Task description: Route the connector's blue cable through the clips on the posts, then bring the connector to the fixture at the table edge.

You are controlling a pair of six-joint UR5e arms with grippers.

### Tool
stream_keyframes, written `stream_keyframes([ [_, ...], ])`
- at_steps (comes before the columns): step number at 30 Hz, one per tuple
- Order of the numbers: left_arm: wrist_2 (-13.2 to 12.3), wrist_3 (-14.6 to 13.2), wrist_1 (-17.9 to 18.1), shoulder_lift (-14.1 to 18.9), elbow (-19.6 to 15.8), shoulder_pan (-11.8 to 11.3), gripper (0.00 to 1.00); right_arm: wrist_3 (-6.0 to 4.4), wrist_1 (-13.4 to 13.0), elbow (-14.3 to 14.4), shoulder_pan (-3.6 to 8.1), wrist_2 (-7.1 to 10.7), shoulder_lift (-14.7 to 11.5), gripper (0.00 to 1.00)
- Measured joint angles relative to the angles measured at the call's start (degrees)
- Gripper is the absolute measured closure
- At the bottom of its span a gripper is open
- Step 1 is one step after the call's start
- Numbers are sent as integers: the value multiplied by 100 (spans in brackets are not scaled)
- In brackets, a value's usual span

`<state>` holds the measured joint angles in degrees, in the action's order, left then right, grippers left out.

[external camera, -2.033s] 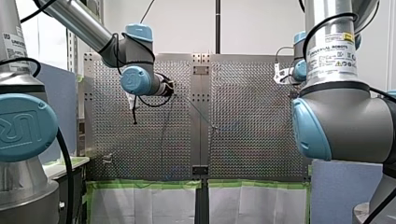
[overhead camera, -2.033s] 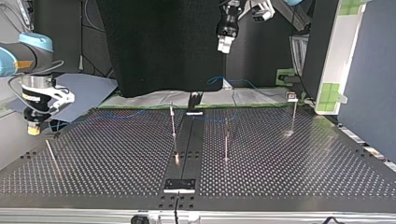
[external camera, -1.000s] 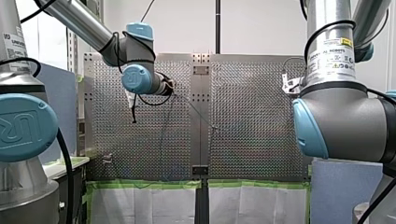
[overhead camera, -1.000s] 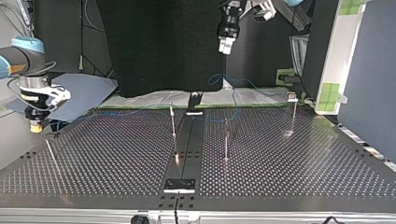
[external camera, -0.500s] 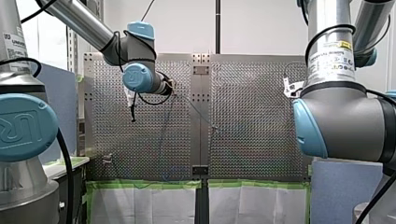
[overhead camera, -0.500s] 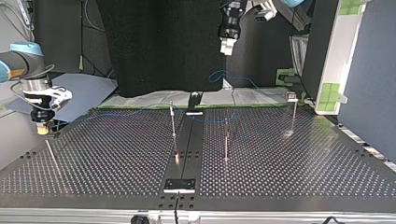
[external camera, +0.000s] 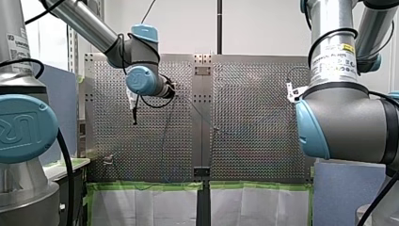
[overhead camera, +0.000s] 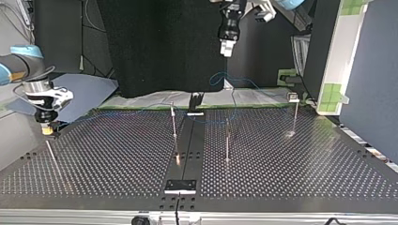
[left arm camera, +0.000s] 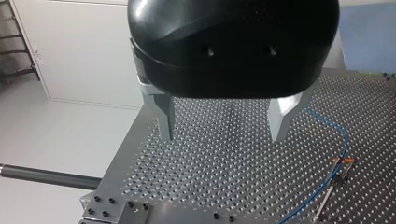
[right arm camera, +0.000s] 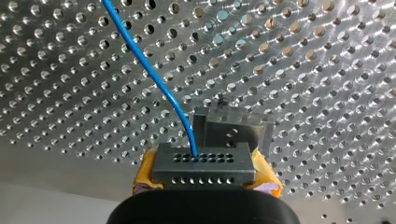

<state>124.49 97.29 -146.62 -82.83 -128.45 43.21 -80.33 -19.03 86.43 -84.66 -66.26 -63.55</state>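
My right gripper (overhead camera: 47,130), yellow pads (right arm camera: 145,172) clamped on the connector (right arm camera: 204,161), hovers just short of the fixture (right arm camera: 236,132) at the edge of the table (overhead camera: 291,178), blue cable (right arm camera: 148,74) trailing toward the posts (overhead camera: 174,123). Routing looks done; only the last delivery remains. My left gripper (left arm camera: 222,134) hangs spread, empty.

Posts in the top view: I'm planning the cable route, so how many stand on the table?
4, placed by the top view: left-edge post, centre-left post, centre-right post, far-right post. Others could be hidden.
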Motion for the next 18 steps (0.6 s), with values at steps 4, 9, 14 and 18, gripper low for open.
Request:
stream_keyframes([
  [4,0,-12,-17,-17,27,6,1,-22,10,-55,4,77,5,100],
  [9,4,-24,-25,-19,31,4,1,-51,27,-121,6,164,17,100],
  [14,8,-26,-26,-18,33,0,1,-88,10,-184,-8,268,40,100],
  [18,9,-26,-26,-19,33,-2,1,-110,-18,-197,-11,345,59,100],
])
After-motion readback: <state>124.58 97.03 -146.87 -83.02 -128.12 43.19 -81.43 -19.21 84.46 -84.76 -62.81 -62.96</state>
